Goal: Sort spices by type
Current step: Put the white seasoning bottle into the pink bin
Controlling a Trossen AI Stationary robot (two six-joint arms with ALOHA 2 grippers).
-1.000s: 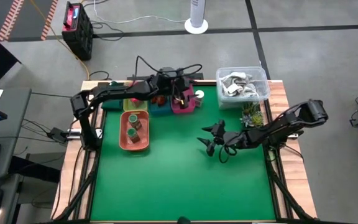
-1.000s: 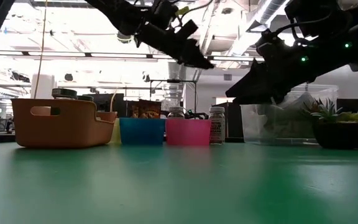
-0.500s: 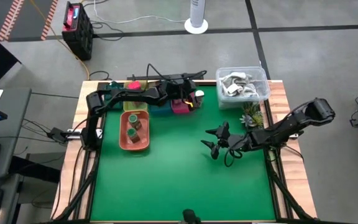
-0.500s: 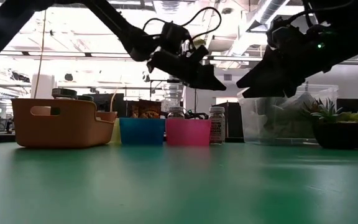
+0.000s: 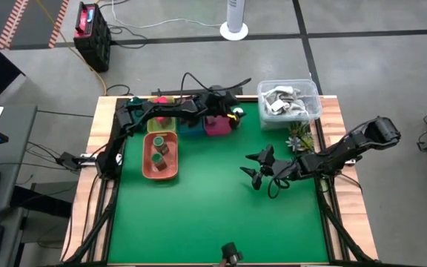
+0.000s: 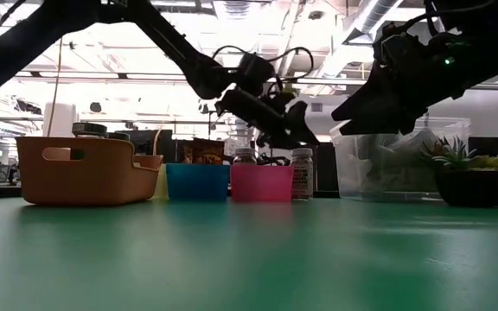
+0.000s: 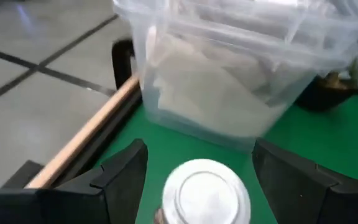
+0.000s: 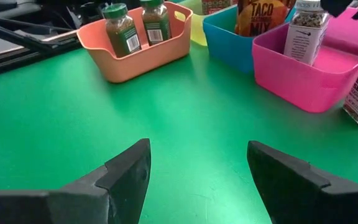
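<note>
We see the left gripper [image 7: 194,168] with fingers spread wide above a white-lidded jar [image 7: 205,191], which stands on the tabletop [image 5: 199,208] just right of the pink tray [image 5: 215,127]. The right gripper [image 5: 254,169], fingers wide, hovers mid-tabletop holding nothing.

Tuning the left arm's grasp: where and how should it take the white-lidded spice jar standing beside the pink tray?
Probably at a slant from the pink tray's side, closing across the round white lid of the upright white-lidded jar. The open left gripper already straddles it. Keep the fingers clear of the pink tray on one side and the clear plastic tub beyond.
</note>
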